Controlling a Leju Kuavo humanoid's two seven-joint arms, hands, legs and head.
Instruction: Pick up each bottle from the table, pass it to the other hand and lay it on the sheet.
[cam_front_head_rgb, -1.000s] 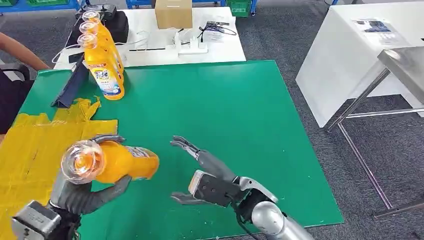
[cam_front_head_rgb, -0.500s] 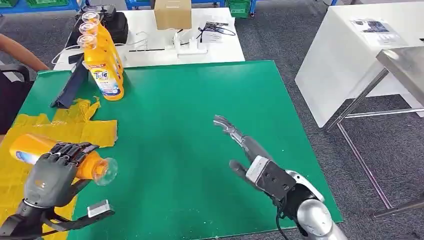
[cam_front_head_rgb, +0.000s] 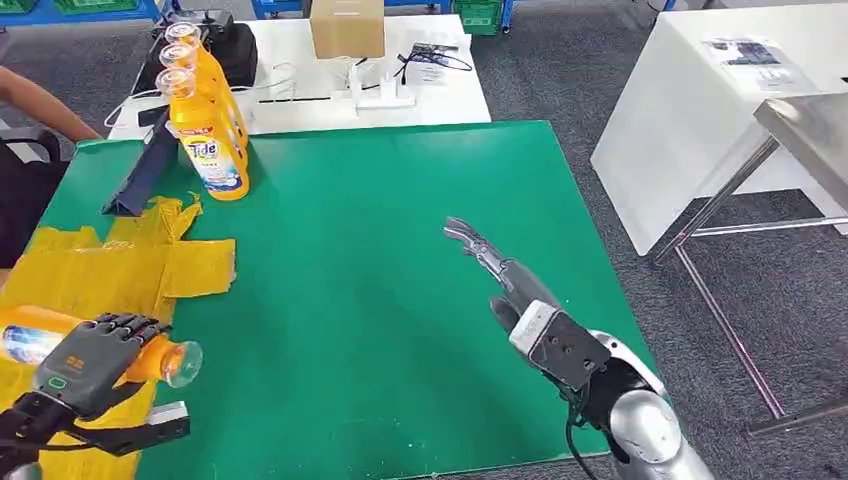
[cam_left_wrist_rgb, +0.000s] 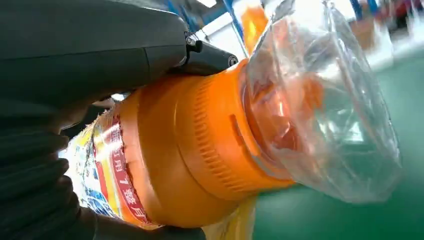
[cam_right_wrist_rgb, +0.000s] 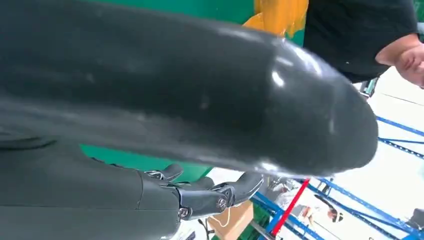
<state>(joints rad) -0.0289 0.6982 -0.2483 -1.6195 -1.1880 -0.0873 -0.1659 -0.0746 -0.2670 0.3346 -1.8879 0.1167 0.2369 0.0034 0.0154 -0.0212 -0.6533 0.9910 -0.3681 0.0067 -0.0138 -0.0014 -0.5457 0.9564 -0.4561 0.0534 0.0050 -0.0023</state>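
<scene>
We hold the orange detergent bottle (cam_front_head_rgb: 60, 338) sideways in the left hand (cam_front_head_rgb: 92, 358) over the yellow sheet (cam_front_head_rgb: 95, 270); we should lower it flat before the fingers let go; right hand (cam_front_head_rgb: 520, 300) spread, empty.

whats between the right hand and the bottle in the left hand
Bare green mat, in the head view: nothing lies between the right hand and the bottle gripped by the left hand.

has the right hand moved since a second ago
Yes. The right hand has swung away from the robot and rightward across the green mat, from near its front edge toward the mat's right side, fingers spread, holding nothing.
</scene>
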